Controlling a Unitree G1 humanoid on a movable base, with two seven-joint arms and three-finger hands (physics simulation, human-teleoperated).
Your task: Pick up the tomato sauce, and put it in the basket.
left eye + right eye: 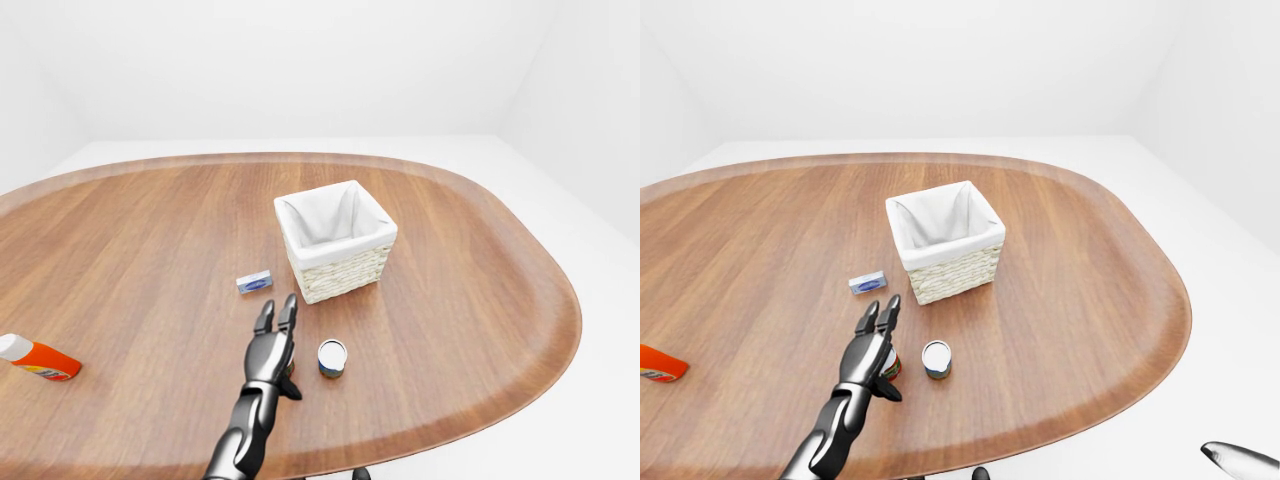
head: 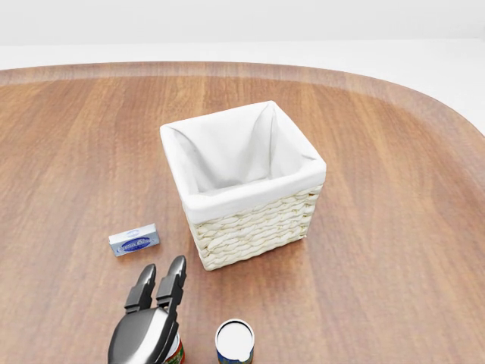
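Left hand [image 2: 151, 322], fingers extended, over a red-labelled can [image 2: 175, 351] at bottom edge; blue-labelled can [image 2: 234, 343] beside it, small packet [image 2: 134, 240] and lined basket [image 2: 254, 227] above.

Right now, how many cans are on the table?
2. The tomato sauce can sits mostly hidden under the left hand; a blue can stands just right of it, below the basket in the right-eye view.

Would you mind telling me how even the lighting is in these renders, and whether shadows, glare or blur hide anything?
Head view: sharp, soft even light, only a faint shadow beside the basket; the left hand covers most of the red can. Left-eye and right-eye views: equally sharp, no glare on the table, white walls nearly featureless.
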